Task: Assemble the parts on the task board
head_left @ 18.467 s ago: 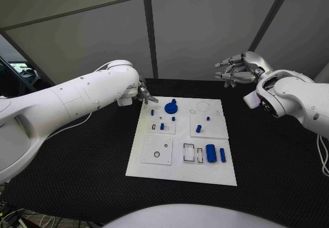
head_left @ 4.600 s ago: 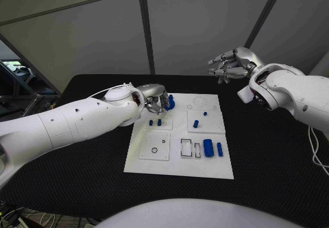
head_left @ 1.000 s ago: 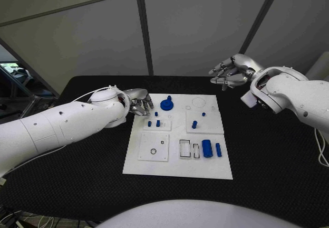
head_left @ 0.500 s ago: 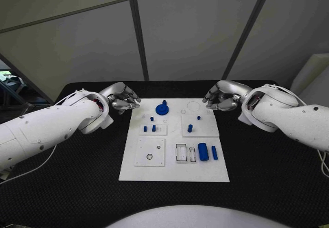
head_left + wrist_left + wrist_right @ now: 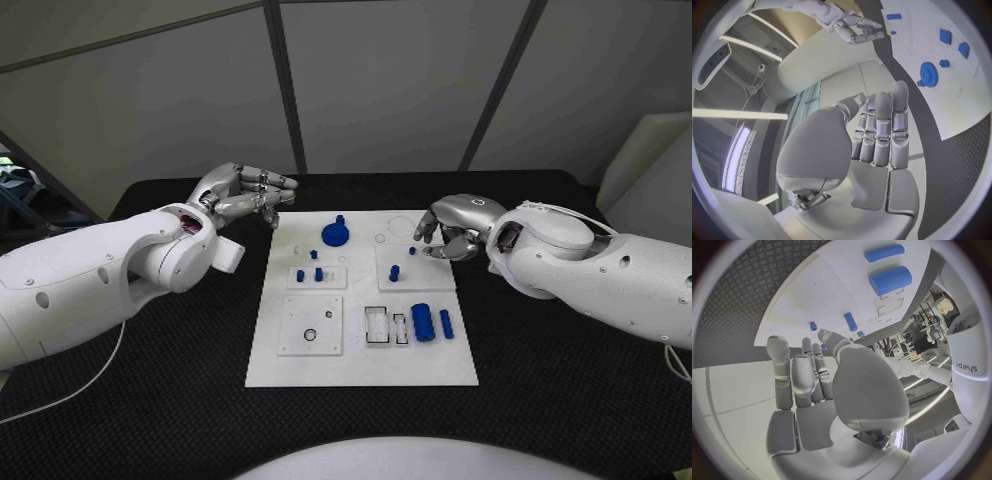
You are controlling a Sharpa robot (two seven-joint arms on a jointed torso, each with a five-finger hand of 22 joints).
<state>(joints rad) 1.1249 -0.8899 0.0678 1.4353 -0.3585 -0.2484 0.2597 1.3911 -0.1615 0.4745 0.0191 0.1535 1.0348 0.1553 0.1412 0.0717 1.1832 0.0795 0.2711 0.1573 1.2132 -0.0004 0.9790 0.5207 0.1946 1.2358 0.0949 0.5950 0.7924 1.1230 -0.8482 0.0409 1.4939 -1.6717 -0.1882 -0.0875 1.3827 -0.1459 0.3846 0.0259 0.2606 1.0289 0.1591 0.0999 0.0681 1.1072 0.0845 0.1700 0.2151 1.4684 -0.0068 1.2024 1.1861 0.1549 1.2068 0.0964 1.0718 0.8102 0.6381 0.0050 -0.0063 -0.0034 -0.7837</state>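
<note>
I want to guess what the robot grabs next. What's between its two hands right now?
In the head view, between the left hand and right hand lies the task board's far end, with the blue gear standing on it.

Table (image 5: 159, 400): black, with a fine textured surface; in the wrist views the surface shows a raised diamond pattern (image 5: 748, 295). Its far edge runs along the foot of the wall.

Wall (image 5: 382, 85): grey flat panels directly behind the table's far edge, divided by two dark upright strips, one toward the far left corner (image 5: 280, 90) and one toward the far right corner (image 5: 499, 85), both leaning slightly.

Pale slanted panel (image 5: 652, 165): stands beyond the table's far right corner, against the wall. Its nature cannot be told.
</note>
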